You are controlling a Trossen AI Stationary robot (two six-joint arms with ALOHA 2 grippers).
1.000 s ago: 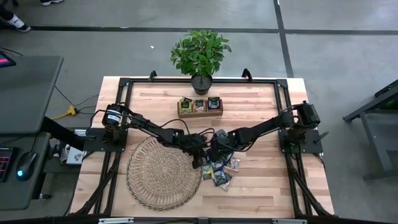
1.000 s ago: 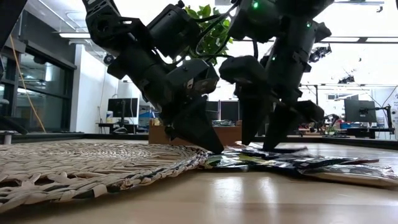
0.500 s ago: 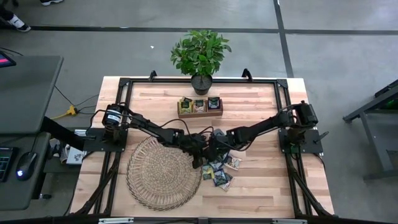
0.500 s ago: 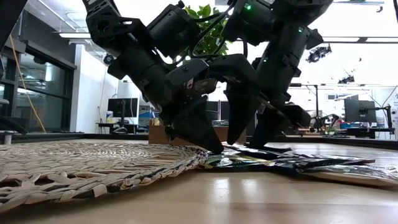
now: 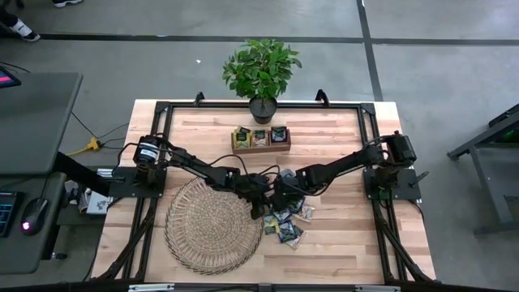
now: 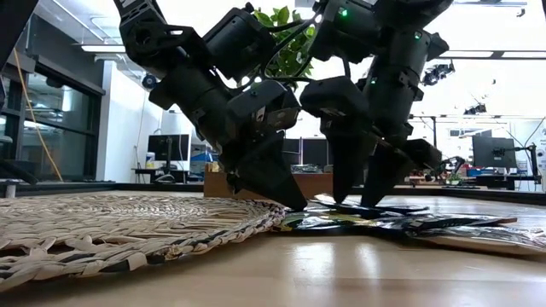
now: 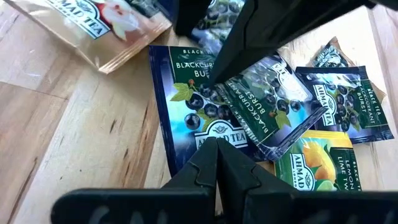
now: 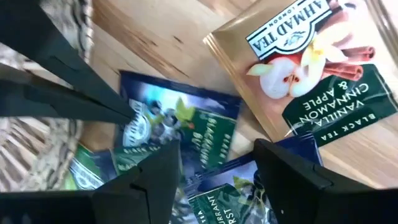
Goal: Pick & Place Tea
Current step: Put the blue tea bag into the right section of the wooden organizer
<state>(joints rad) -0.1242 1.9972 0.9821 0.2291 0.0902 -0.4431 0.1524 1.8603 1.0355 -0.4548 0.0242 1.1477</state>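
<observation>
Several small tea sachets (image 5: 288, 225), dark blue, green and tan, lie in a loose overlapping pile on the wood beside the right rim of the round wicker mat (image 5: 211, 225). My left gripper (image 5: 261, 209) is shut, and its tips are down on a dark blue blackcurrant sachet (image 7: 193, 106) at the mat's edge. My right gripper (image 5: 280, 197) stands open just right of it, pointing steeply down. Its two fingers (image 6: 343, 175) stand on either side of another blue sachet (image 8: 211, 180) in the pile. Whether they touch it, I cannot tell. My left gripper presses its shut fingertips (image 7: 217, 149) down on the blackcurrant sachet's printed face (image 7: 208, 127), near the end nearest that arm. The fingers come slanting down from the table's left. The sachet lies flat on the wood, partly under other sachets.
A small wooden tray (image 5: 261, 138) with sachets in it stands at the far middle, and a potted plant (image 5: 261, 73) stands behind it. A tan vanilla-cinnamon sachet (image 8: 305, 56) lies beside the pile. The black frame rails (image 5: 162, 122) run along the table's edges.
My right gripper tipped aslant over the pile, then came back steeper and slightly lower onto the sachets, its fingers still apart. My left gripper and the sachet under it have kept still.
</observation>
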